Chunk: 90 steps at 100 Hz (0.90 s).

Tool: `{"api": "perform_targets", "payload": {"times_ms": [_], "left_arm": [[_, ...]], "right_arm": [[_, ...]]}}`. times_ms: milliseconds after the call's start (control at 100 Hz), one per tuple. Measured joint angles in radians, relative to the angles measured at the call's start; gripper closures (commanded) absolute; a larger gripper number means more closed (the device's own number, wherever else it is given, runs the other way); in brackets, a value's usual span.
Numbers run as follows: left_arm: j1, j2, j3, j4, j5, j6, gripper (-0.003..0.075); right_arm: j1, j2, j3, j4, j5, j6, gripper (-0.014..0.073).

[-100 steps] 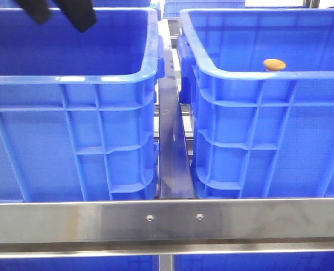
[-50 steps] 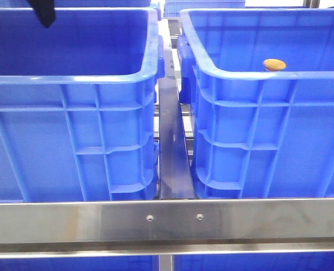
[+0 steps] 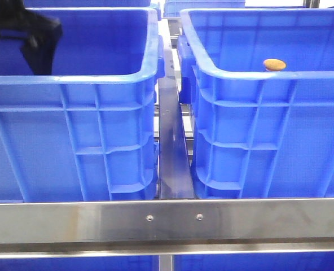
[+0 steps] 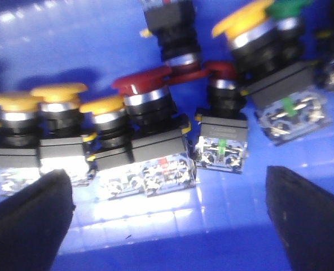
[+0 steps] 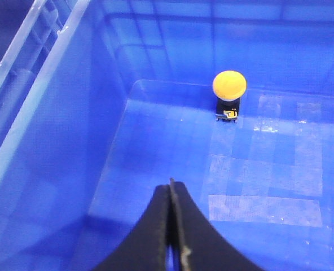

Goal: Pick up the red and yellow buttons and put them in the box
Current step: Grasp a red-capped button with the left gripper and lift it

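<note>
Two large blue crates stand side by side. In the left crate (image 3: 71, 79), several push-button switches lie on the floor, some with yellow caps (image 4: 58, 90) and some with dark red caps (image 4: 141, 82). My left gripper (image 4: 167, 226) is open wide and empty just above the floor in front of them, its fingers (image 4: 26, 220) apart on either side. The left arm shows as a dark shape (image 3: 37, 39) inside that crate. The right crate (image 3: 240, 76) holds one yellow button (image 3: 274, 64), upright near a wall in the right wrist view (image 5: 229, 84). My right gripper (image 5: 171, 189) is shut and empty above that crate's floor.
A green-capped switch (image 4: 291, 7) and a black-topped one (image 4: 170, 22) lie among the switches. A narrow dark gap with a metal strip (image 3: 172, 152) runs between the crates. A steel rail (image 3: 167, 223) crosses in front of both crates.
My left arm has moved left and dropped from the top edge of the view down into the left crate. The yellow button in the right crate has not moved.
</note>
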Motion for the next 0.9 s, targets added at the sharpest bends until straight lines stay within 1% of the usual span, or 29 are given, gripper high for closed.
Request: {"api": "perform_targets", "payload": {"times_ms": [190,490,720,790,840,900], "left_arm": [[0.006,0.060,0.000,0.000,-0.019,0.000,0.0082],[0.046,0.107,-0.002,-0.012,-0.054,0.000,0.0082],[0.056,0.130,-0.002,-0.028,-0.085,0.000,0.0084],[0.056,0.130,-0.002,-0.033,-0.090,0.000,0.0126],[0.056,0.130,-0.002,-0.041,-0.091,0.000,0.0186],[0.056,0.130,-0.002,-0.047,-0.094,0.000,0.0283]], "right_arm": [[0.000,0.000,0.000,0.000,0.000,0.000,0.0652],[0.000,0.000,0.000,0.000,0.008,-0.002,0.0652],[0.000,0.000,0.000,0.000,0.009,-0.002,0.0652],[0.000,0.000,0.000,0.000,0.011,-0.002,0.0652],[0.000,0.000,0.000,0.000,0.012,-0.002,0.0652],[0.000,0.000,0.000,0.000,0.014,-0.002,0.0652]]}}
